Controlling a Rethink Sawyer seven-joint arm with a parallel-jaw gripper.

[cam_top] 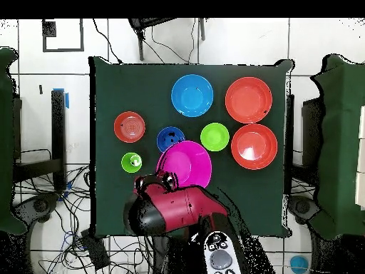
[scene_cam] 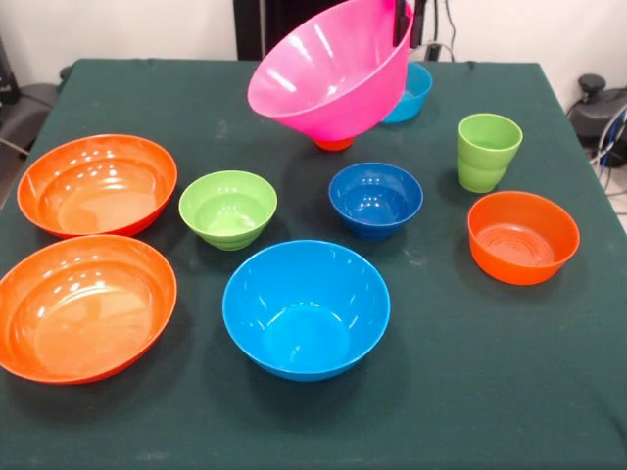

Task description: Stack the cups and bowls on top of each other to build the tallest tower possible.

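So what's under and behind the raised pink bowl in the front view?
Under the tilted pink bowl an orange piece pokes out, mostly covered, so I can't tell what it is. Behind it, a light blue bowl shows partly. The gripper holds the pink rim.

Robot arm (cam_top: 175,208): glossy crimson shell with black joints; grey-white panel (cam_top: 218,255), apparently bearing buttons, near its base.

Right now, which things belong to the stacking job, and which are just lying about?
Job: large pink bowl, large blue bowl, two large orange bowls, lime bowl, dark blue bowl, small orange bowl, light blue bowl, green cup.
Lying about: floor cables.
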